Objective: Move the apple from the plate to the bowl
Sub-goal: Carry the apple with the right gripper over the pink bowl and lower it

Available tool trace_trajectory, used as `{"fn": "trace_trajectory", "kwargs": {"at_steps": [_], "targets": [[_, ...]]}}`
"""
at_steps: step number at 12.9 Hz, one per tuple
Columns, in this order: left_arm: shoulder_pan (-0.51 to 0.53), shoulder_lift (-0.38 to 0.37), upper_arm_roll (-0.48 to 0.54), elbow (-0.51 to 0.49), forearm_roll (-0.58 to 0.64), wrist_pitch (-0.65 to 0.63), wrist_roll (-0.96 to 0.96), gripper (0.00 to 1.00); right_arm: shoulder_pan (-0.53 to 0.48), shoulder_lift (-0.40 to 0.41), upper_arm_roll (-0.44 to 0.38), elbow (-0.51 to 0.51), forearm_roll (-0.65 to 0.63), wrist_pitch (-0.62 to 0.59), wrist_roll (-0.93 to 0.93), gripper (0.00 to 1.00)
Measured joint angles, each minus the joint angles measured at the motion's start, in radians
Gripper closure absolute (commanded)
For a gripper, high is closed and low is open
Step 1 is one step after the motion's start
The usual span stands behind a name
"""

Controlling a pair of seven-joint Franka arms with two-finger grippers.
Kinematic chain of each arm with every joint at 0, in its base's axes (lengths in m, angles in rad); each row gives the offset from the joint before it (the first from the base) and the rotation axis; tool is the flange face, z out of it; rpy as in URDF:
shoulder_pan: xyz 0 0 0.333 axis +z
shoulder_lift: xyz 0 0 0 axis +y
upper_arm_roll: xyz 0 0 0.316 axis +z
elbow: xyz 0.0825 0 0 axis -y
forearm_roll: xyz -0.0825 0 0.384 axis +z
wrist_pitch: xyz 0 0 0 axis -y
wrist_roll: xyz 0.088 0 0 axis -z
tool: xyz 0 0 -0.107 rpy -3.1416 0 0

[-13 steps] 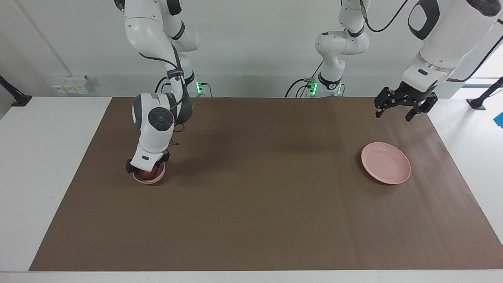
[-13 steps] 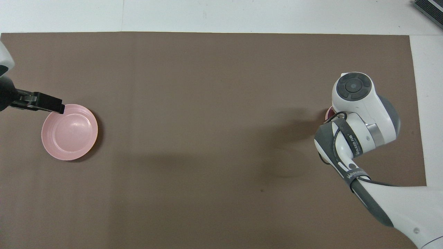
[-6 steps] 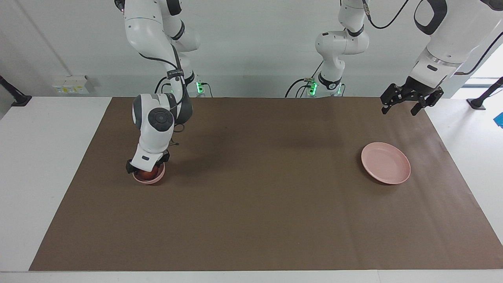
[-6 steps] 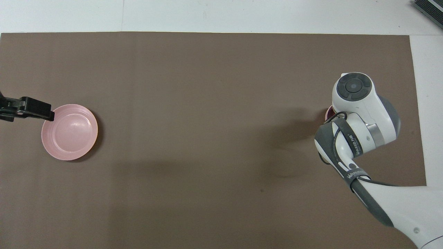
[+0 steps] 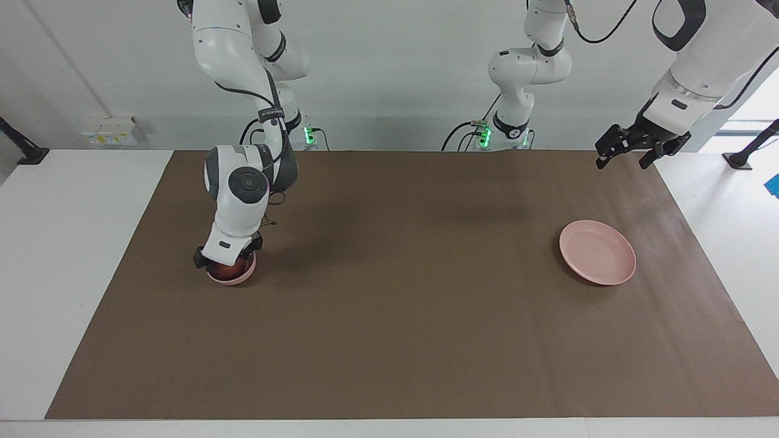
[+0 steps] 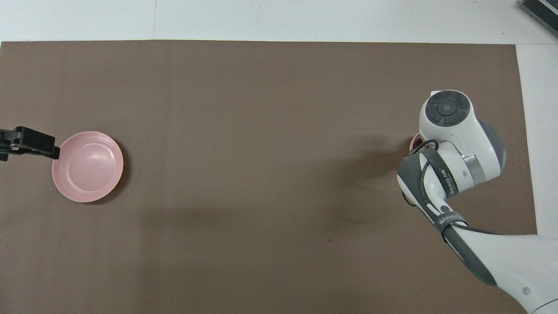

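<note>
At the bowl (image 5: 234, 279), toward my right arm's end of the table: my right pincer (image 5: 226, 263) is just above the rim, wrist nearly upright above it. The apple (image 5: 229, 269) sits in the bowl, dark red, only a low band of it showing under the pincer's black body. The pincer straddles the apple. Whether it is pinching the fruit or standing clear of it, I cannot tell; my own wrist hides the tips.

From overhead, my right forearm covers nearly all of the bowl; one thin pink sliver of rim (image 6: 414, 141) shows at the edge of the wrist. Only a dark red bit of the apple shows in that view.

The bowl rests on the brown mat (image 5: 395, 316), which covers most of the white table (image 5: 61, 243).

Well apart from the bowl, toward my left arm's end of the table: the plate (image 5: 597, 252), pale pink, wide and shallow, flat on the mat. Nothing lies on it. It sits about as far from me as the bowl does.

My left pincer (image 5: 621, 163) is also well apart from the bowl, up in the air over the mat's edge at my left arm's end. It is spread wide, tips pointing down, pinching nothing. Overhead, its black tip (image 6: 30, 144) shows just beside the plate's rim (image 6: 87, 166), but the facing view puts it high above the table, touching nothing. This arm waits.
</note>
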Motion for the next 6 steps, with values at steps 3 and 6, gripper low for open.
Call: {"fn": "trace_trajectory", "kwargs": {"at_steps": [3,6], "targets": [[0.000,0.000,0.000,0.000,0.000,-0.002,0.000,0.00,0.000,-0.046,0.000,0.023,0.156,-0.002,0.010,0.00],[0.000,0.000,0.000,0.000,0.000,-0.005,-0.002,0.00,0.007,-0.150,0.001,0.029,0.262,-0.064,0.161,0.00]]}}
